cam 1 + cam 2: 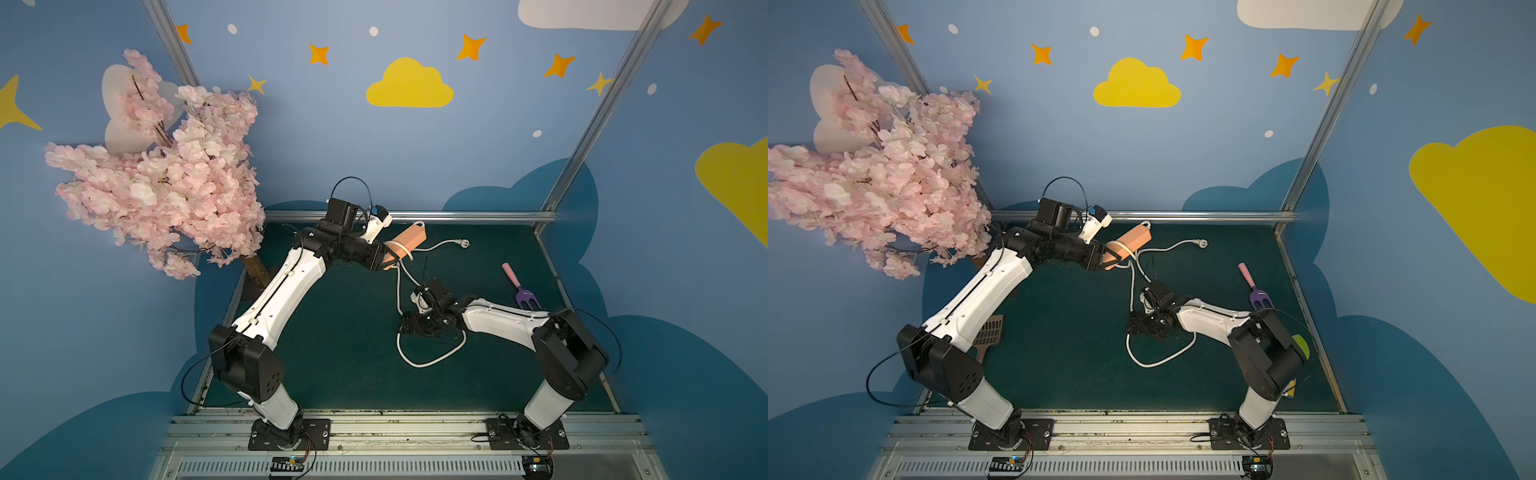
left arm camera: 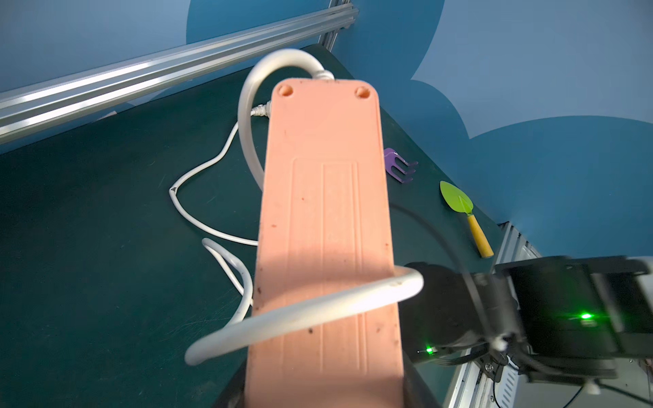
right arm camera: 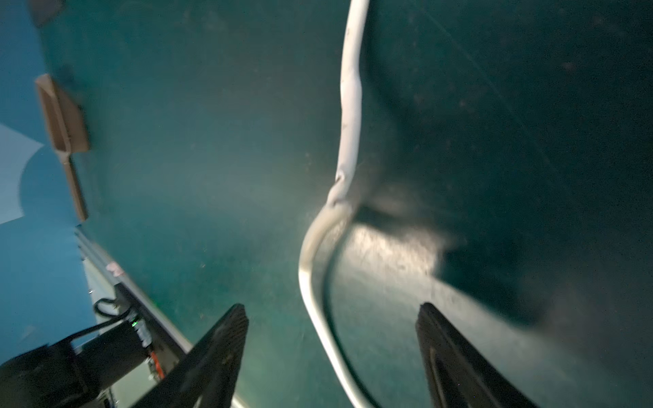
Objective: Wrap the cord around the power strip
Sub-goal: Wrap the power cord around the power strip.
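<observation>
The left claw is clamped on the near end of the strip and holds it off the mat. The cord leaves the strip's far end and curves back along one side. One turn crosses the strip's ribbed face close to the claw, then the cord hangs down to the mat. The right claw is low over the mat with its jaws wide apart. The cord runs between its fingers, unpinched, and lies in a loose loop beyond. The plug rests on the mat near the strip's far end. A fork, trowel and scoop lie towards the edges.
</observation>
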Controlling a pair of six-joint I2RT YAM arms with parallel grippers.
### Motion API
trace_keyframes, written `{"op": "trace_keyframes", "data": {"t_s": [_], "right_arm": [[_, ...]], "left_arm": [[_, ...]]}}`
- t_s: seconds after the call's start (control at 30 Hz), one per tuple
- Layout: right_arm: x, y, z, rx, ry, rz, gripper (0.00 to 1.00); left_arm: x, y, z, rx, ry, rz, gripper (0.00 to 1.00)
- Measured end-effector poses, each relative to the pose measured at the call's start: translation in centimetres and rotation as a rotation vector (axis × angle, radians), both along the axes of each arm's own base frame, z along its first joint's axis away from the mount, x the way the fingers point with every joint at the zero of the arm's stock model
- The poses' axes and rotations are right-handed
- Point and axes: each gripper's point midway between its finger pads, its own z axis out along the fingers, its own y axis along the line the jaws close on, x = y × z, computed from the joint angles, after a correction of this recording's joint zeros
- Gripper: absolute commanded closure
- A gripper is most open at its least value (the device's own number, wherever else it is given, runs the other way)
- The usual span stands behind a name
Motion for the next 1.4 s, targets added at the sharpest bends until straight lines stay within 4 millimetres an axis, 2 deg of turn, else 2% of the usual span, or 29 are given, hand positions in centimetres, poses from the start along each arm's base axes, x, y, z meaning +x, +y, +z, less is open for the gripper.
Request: {"op": "trace_keyframes", "data": {"t_s": [0.03,0.17,0.23,0.3,0.4,0.5,0.6,0.67,0.7,0.77,0.83,0.93,1.0,1.07,1.17,1.27,1.4], "right_arm": [[0.4,0.7,-0.5,-0.011,0.002,-0.002,0.32],[2.9,3.3,-1.2,-0.031,-0.025,-0.009,0.78],[3.2,3.5,-1.9,-0.053,-0.037,-0.001,0.94],[2.8,3.0,-2.1,-0.079,-0.058,0.038,1.0],[0.9,1.3,-1.2,-0.134,-0.099,0.138,1.0],[-0.8,-0.6,2.6,-0.169,-0.187,0.265,1.0],[-1.7,-1.4,9.4,-0.138,-0.36,0.394,1.0],[-1.9,-1.4,15.2,-0.095,-0.523,0.467,1.0],[-1.7,-1.4,17.4,-0.08,-0.594,0.48,1.0],[-1.2,-2.0,22.2,-0.064,-0.759,0.487,1.0],[-0.2,-2.7,25.8,-0.054,-0.857,0.471,1.0],[4.1,-4.5,31.1,-0.045,-0.97,0.372,1.0],[7.1,-5.6,33.4,-0.043,-1.01,0.317,1.0],[10.1,-6.4,34.8,-0.029,-1.026,0.283,1.0],[13.9,-6.6,35.7,0.002,-1.022,0.269,1.0],[16.3,-7.0,35.8,-0.001,-1.008,0.258,1.0],[17.3,-7.9,35.5,0.008,-0.984,0.251,1.0]], "left_arm": [[0.0,0.0,0.1,-0.002,0.0,0.001,0.97],[0.1,0.2,0.1,-0.002,0.001,0.009,0.97],[0.4,0.6,0.1,-0.001,-0.002,0.02,0.98],[1.1,1.8,0.0,0.012,-0.014,0.048,0.98],[3.0,5.1,-0.6,0.078,-0.047,0.123,0.97],[5.0,8.2,-2.0,0.202,-0.085,0.169,0.98],[5.9,9.2,-4.7,0.326,-0.096,0.146,0.98],[5.8,9.3,-6.8,0.397,-0.082,0.1,0.97],[5.6,9.2,-7.7,0.421,-0.076,0.077,0.97],[4.4,8.4,-9.3,0.47,-0.07,-0.004,0.98],[2.4,6.6,-10.5,0.496,-0.087,-0.126,0.97],[-2.5,3.2,-11.6,0.48,-0.116,-0.343,0.97],[-6.1,1.0,-11.4,0.431,-0.135,-0.484,0.97],[-9.2,-1.3,-10.2,0.362,-0.165,-0.608,0.98],[-11.6,-4.0,-8.5,0.299,-0.197,-0.726,0.98],[-12.2,-5.4,-7.8,0.278,-0.206,-0.767,0.97],[-12.9,-5.4,-7.5,0.23,-0.161,-0.783,0.98]]}}
